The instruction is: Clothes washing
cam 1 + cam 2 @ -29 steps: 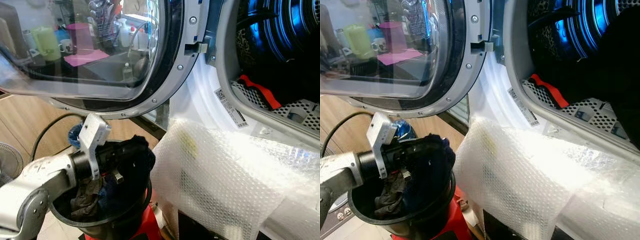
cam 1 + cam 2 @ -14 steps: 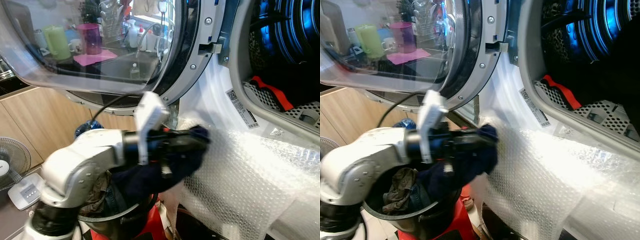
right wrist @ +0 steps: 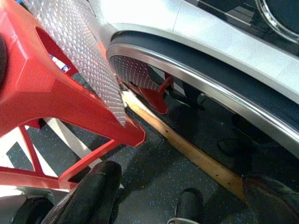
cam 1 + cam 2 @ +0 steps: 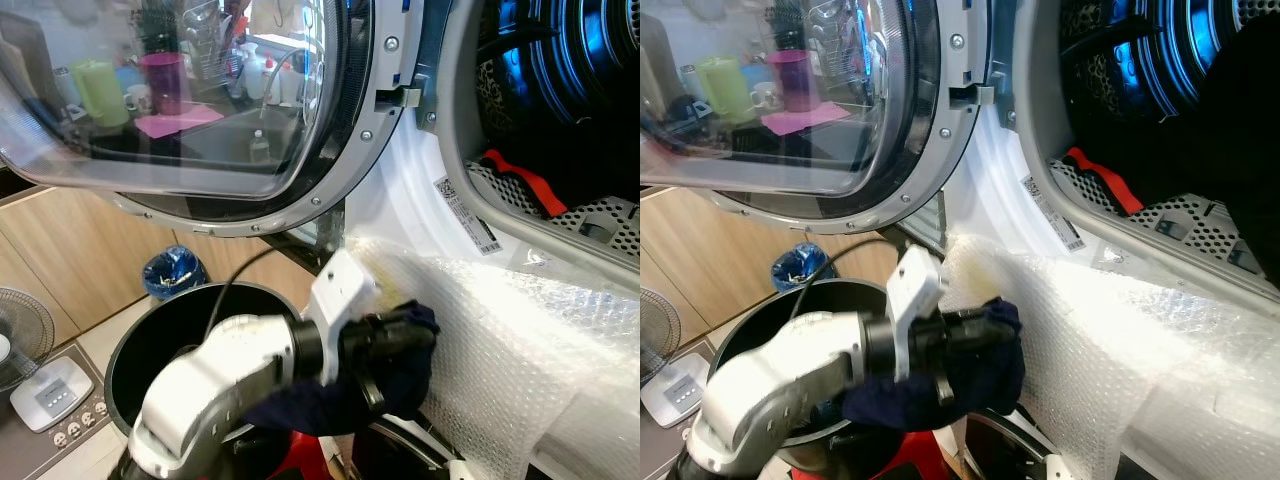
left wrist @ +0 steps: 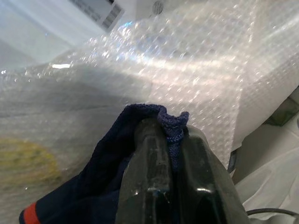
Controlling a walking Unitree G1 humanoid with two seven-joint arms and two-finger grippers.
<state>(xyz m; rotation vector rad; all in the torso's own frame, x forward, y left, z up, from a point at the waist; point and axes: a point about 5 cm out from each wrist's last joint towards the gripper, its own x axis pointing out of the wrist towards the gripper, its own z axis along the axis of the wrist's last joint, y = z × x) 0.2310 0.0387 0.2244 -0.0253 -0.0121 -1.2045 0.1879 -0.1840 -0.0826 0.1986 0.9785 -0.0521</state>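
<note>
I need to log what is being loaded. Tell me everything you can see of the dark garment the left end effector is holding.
The garment is dark navy knit fabric, soft and bunched, with a ribbed-looking edge and a small red-orange patch at one hem in the left wrist view. The left end effector is shut on a fold of it, which sticks up between the fingers. The rest hangs down below the arm, above the bucket rim, close against the bubble wrap draped over the washer front. What kind of garment it is cannot be told.

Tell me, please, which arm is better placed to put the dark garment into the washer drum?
The left. Its hand is shut on the navy garment, lifted out of the black bucket and level with the bubble wrap below the drum opening. The right hand hangs low beside the red stool.
</note>
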